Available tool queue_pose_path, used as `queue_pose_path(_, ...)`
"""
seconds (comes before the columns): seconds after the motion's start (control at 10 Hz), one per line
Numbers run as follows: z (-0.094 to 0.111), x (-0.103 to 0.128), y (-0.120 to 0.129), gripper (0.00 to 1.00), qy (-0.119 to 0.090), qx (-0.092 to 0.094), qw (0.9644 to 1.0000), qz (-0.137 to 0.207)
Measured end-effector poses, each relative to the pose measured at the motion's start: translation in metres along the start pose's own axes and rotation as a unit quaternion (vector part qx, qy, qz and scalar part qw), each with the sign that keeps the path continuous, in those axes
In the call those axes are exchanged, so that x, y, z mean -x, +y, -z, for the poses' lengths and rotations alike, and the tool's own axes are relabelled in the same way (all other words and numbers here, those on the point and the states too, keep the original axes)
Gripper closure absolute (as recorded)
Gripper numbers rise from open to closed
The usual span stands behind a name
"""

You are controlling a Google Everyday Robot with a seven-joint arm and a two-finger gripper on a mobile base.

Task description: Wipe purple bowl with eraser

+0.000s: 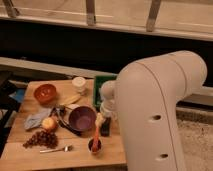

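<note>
Closely beside purple bowl: claw.

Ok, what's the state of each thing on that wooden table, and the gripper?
Round purple bowl: upright, looks empty.
Dark rectangular eraser: lying on the table, right of the bowl.
Orange-red bowl: upright.
Small dark cup: upright, reddish tool standing in it.
Two-finger gripper: open, low beside the eraser.

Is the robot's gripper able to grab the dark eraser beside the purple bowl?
Probably yes. The gripper hangs open right at the eraser, which lies beside the purple bowl, and nothing looks to be between them. The small cup stands close by, though.
</note>
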Motion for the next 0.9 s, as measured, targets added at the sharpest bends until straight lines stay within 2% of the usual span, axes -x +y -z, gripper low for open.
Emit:
queue_pose_path(0.2, -0.0024, 0.0028, 0.0023, 0.32, -0.001, -0.002, 1.0000, 0.000)
queue_pose_path(0.6, -0.0091, 0.0041, 0.0040, 0.71, 0.004, 0.003, 1.0000, -0.004)
queue_pose_path(0.8, -0.0105, 0.0037, 0.0020, 0.87, 0.004, 0.008, 0.9999, -0.006)
queue_pose_path(0.9, -0.0104, 0.0042, 0.0025, 0.88, 0.001, 0.014, 0.9999, -0.005)
